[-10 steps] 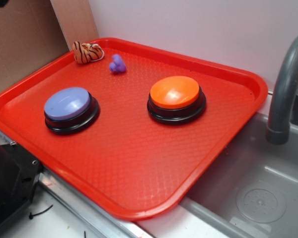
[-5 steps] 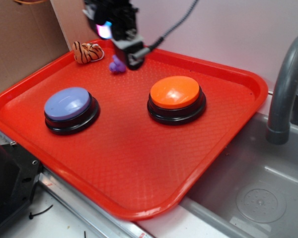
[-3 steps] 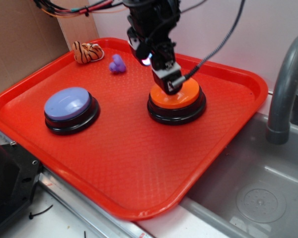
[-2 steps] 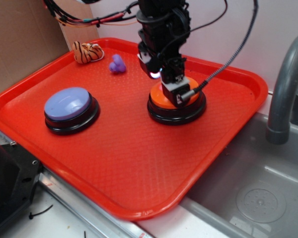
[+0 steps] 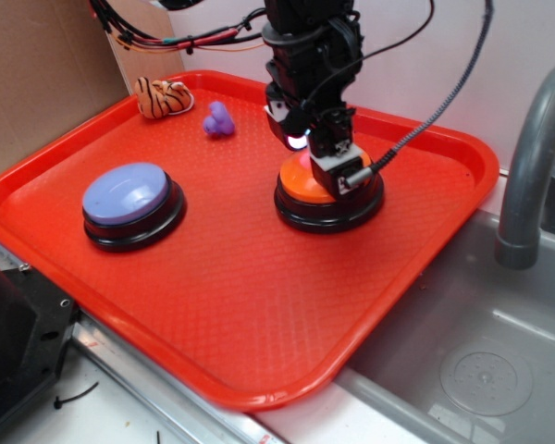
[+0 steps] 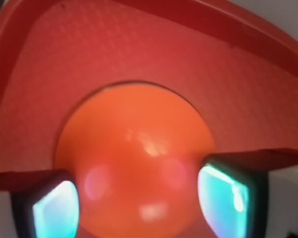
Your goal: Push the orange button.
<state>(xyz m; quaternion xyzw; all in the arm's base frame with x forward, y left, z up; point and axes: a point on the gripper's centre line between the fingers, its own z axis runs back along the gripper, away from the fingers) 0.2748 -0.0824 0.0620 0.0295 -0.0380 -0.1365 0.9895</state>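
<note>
A: From outside, the black gripper hovers just above the glossy orange domed button, right of centre on the red plastic tray.

B: At the wrist, fingers spread astride the dome; press straight down, centred.

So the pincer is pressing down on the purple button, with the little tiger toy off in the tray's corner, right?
Not the purple one: the exterior view shows the pincer over the orange button, not yet pressing it. The purple button sits untouched. The tiger toy is indeed in the corner.
</note>
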